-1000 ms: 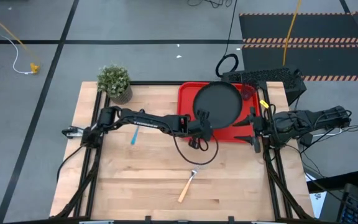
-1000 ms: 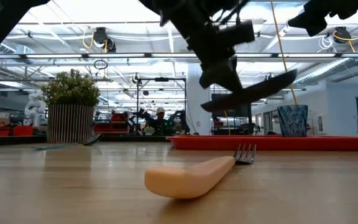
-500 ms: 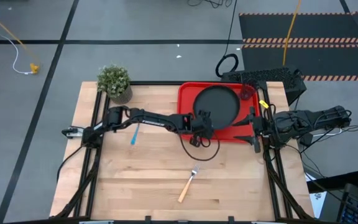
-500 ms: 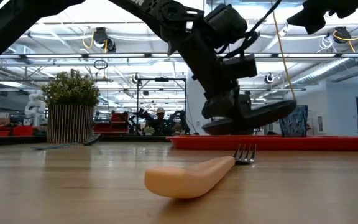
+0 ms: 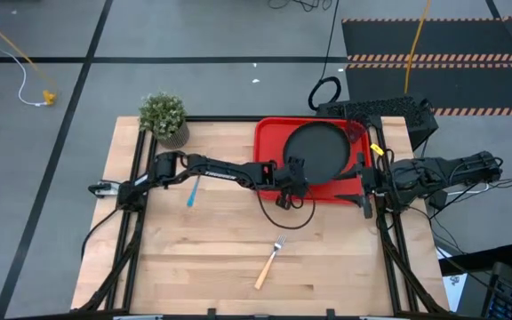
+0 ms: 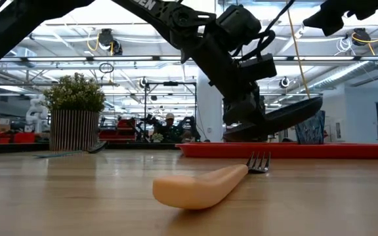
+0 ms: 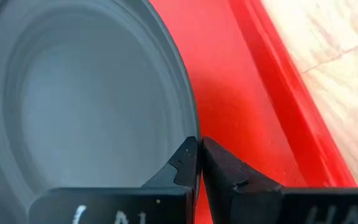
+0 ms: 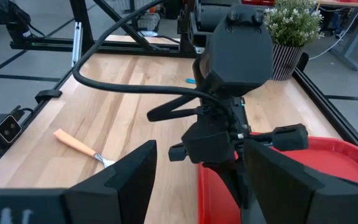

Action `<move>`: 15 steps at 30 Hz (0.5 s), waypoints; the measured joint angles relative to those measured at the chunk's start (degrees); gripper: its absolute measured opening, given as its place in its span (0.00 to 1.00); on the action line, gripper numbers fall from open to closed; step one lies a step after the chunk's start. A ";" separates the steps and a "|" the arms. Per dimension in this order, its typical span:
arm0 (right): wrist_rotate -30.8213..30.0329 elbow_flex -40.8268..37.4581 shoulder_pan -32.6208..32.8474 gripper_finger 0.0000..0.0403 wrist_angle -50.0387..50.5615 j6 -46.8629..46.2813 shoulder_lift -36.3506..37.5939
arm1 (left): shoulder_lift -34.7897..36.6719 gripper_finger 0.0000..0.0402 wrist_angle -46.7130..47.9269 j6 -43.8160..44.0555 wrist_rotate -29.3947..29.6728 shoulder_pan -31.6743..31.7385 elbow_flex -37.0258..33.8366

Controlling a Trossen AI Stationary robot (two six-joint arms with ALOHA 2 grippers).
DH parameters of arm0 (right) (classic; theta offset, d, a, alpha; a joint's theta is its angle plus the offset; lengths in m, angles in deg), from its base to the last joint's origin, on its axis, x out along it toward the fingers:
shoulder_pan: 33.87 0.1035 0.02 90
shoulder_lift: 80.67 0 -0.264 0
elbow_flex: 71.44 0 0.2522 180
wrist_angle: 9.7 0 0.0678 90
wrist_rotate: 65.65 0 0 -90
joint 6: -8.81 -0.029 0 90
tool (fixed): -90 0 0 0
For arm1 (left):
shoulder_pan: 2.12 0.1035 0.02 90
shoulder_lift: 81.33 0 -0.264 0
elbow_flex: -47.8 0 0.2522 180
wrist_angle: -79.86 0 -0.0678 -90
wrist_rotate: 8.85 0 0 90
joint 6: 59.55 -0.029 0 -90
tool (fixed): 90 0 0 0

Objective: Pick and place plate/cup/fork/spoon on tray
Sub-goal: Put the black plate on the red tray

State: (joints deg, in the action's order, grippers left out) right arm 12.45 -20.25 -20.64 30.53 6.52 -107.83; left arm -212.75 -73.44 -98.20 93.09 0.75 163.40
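Pale wooden tabletop (image 5: 212, 240): left gripper (image 7: 197, 163), fingers pinched on the flat round matte black plate (image 5: 310, 149), has carried it farther over the bright red rectangular plastic tray (image 5: 268, 142), still tilted above it, release pending; right gripper (image 8: 194, 180) waits spread.

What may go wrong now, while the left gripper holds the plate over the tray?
The left gripper pinches the plate only at its rim, and the plate hangs tilted above the tray, so it may slip or drop unevenly. A small object at the tray's far corner might be struck.
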 joint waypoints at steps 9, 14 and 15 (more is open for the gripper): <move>0.02 0.00 -0.01 0.57 0.59 0.11 -0.02 | 0.02 0.11 -0.17 -0.04 -0.34 0.04 0.00; 0.04 0.00 -0.02 0.57 0.84 0.18 -0.02 | 0.04 0.16 -0.91 0.10 -0.38 0.04 0.00; 0.04 0.00 0.00 0.57 0.90 0.18 0.00 | 0.08 0.16 -1.26 0.11 -0.38 0.04 0.00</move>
State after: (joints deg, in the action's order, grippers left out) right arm 12.50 -20.25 -20.64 31.43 6.70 -107.83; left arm -212.66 -74.70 -98.09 92.71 0.80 163.40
